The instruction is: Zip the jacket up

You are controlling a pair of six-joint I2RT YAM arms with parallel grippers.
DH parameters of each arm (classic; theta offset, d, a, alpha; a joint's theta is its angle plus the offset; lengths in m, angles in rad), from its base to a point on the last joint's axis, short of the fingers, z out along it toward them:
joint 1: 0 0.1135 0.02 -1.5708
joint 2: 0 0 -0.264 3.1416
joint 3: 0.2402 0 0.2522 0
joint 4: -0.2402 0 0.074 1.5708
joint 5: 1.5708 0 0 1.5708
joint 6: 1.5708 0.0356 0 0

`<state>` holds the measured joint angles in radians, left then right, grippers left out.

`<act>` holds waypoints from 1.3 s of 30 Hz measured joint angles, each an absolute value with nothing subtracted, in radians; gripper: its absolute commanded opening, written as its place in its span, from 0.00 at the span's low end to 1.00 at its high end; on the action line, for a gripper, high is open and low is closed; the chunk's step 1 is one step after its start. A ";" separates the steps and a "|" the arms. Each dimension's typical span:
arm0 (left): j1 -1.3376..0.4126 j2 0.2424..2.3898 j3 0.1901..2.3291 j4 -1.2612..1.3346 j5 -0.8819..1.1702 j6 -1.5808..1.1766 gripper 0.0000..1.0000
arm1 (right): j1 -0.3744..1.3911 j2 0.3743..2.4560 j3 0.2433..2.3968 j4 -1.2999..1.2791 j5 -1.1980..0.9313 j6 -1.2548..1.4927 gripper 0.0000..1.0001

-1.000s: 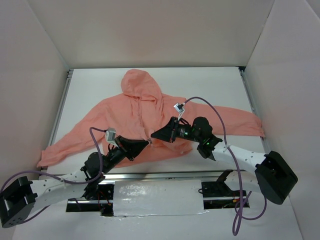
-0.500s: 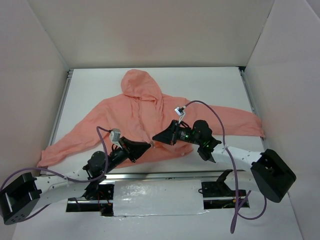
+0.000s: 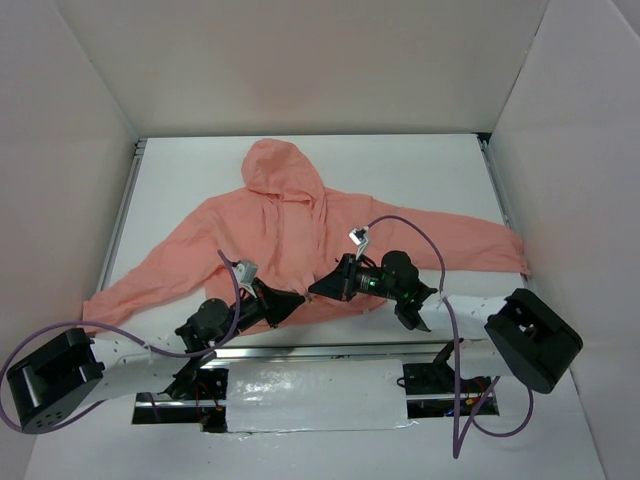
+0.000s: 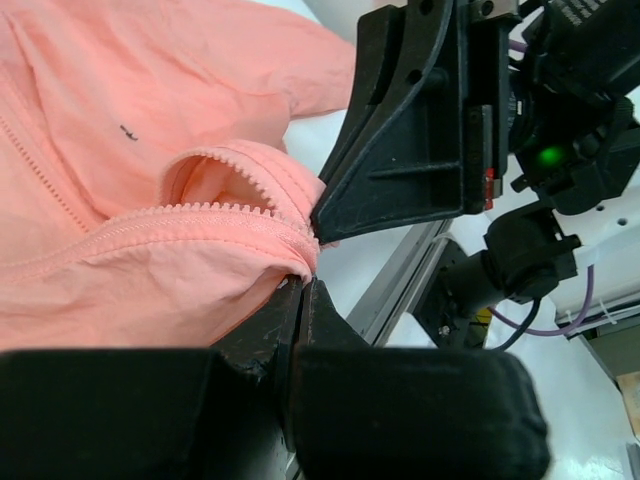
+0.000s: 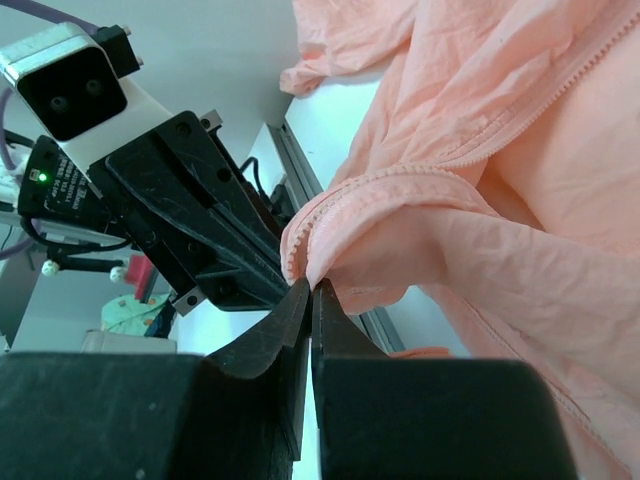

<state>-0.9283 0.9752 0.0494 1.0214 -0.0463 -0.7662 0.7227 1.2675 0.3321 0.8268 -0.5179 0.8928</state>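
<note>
Jacket (image 3: 290,225) spread on table (image 3: 420,170), hood (image 3: 278,165) toward table's far edge, zipper (image 4: 200,222) open. Left gripper (image 4: 300,285) pinches hem corner (image 4: 285,250) near table's front edge; right gripper (image 5: 308,290) clamps opposite corner alongside. Risk: thin fabric slips from pinch, zipper ends misalign; close jaws may collide.

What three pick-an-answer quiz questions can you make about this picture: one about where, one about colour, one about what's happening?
1. In the top view, the hood of the jacket lies at its: A) near end B) far end C) left sleeve
2. The jacket is: A) blue B) salmon pink C) green
3. The left fingers and right fingers are: A) both open B) one open C) both shut on the jacket
Answers: 1 B, the hood sits highest in that view; 2 B, pink in every view; 3 C, each wrist view shows fabric pinched.
</note>
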 measured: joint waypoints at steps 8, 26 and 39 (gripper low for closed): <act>-0.928 1.009 0.043 1.016 -0.066 -0.772 0.00 | 0.736 1.320 0.295 0.906 -0.509 0.907 0.01; -0.928 1.164 0.043 1.113 -0.066 -0.789 0.00 | 0.747 1.379 0.274 0.956 -0.502 0.925 0.12; -0.928 1.154 0.043 1.141 -0.047 -0.789 0.00 | 0.747 1.371 0.278 0.876 -0.456 0.885 0.30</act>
